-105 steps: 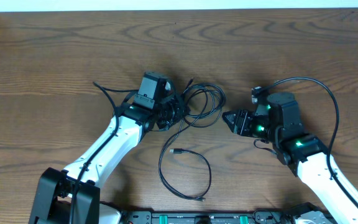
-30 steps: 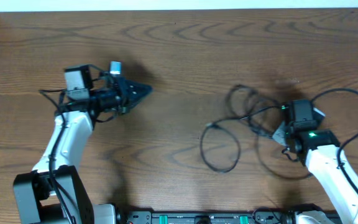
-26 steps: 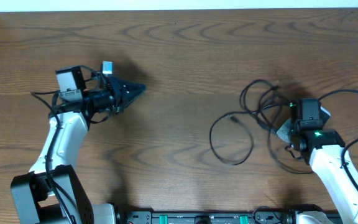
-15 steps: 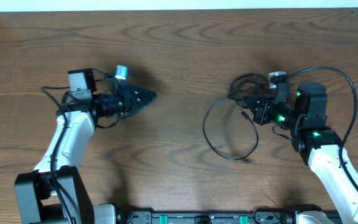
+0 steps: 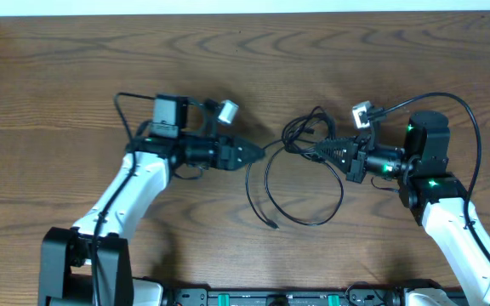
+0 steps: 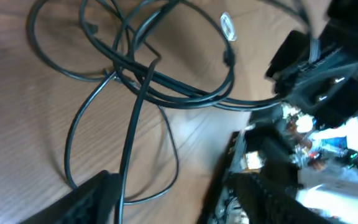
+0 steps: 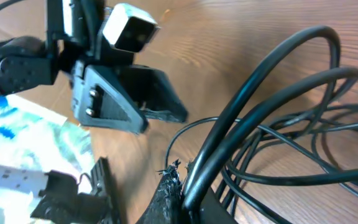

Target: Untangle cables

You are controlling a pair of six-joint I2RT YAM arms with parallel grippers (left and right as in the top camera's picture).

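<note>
You had the right end effector pressed shut, pinching a bunch of the thin black cables at its tip. In the right wrist view the cords fanned up and out from between the jaws.

Your left end effector had its jaws spread wide and held nothing. In the left wrist view its fingers stood well apart, with one cord running down just beside one of them; contact could not be told. Its tip pointed at the left edge of the tangle.

A small whitish tag sat on one cord, too blurred to read.

The cables lay on the brown wood-grain bench between your two arms:
- a knot of overlapping loops near the right end effector
- one wide loop sagging toward the arm bases
- one loose strand ending in a small plug
</note>
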